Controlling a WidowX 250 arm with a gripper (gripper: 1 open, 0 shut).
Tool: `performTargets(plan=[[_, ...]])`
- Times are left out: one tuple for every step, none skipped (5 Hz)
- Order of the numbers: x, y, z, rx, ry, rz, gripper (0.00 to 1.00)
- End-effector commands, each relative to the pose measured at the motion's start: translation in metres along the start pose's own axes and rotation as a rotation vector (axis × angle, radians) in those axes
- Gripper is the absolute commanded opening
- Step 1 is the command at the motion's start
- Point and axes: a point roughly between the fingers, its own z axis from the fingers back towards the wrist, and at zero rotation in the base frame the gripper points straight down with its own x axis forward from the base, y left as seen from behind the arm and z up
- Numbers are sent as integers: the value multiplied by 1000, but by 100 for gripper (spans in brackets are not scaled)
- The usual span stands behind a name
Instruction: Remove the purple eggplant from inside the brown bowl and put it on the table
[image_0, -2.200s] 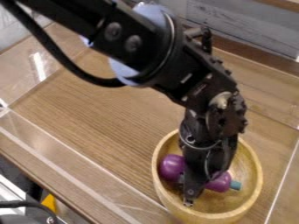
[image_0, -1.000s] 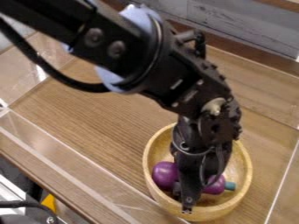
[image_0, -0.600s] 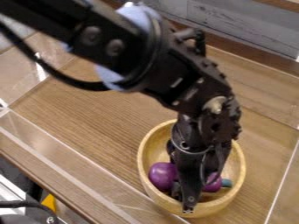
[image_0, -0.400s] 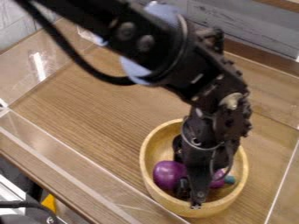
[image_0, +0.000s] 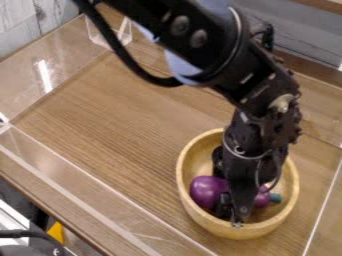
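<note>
The brown bowl (image_0: 190, 166) sits at the right of the table (image_0: 107, 120). Inside it lies the purple eggplant (image_0: 206, 190), its teal stem cap pointing right. My gripper (image_0: 238, 208) reaches straight down into the bowl, its narrow fingers set across the eggplant's middle so that purple shows on both sides of them. The jaws look shut on the eggplant, which still rests low in the bowl. The fingers and wrist hide the bowl's far inner wall.
Low clear acrylic walls (image_0: 60, 62) edge the tabletop, with another wall along the near side (image_0: 94, 215). The black arm (image_0: 201, 45) comes in from the upper left over the table. Bare wood lies left of the bowl.
The arm has swung toward the right and slightly back, and the bowl has slid right with it. The eggplant stays between the fingers inside the bowl.
</note>
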Motion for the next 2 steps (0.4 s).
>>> performTargets(plan=[[-8, 9, 4, 18, -19, 14, 0], [-19, 11, 5, 18, -14, 17, 0]])
